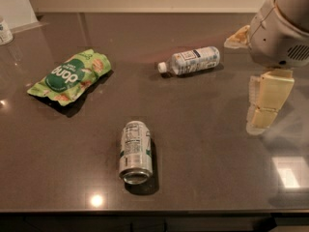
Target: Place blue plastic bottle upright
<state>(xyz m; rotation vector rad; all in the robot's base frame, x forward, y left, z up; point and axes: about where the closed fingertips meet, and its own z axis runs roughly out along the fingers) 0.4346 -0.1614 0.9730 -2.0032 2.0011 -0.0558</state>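
Observation:
The blue plastic bottle [192, 60] lies on its side at the back middle of the dark table [203, 144], with its white cap pointing left. My gripper [244, 83] hangs at the right edge of the view, just right of the bottle and not touching it. Its cream fingers [268, 100] are spread apart and hold nothing.
A silver-green drink can [135, 151] lies on its side near the table's front edge. A green snack bag [70, 75] lies at the left. A small white container [5, 32] stands at the far left back. A wall runs behind the table.

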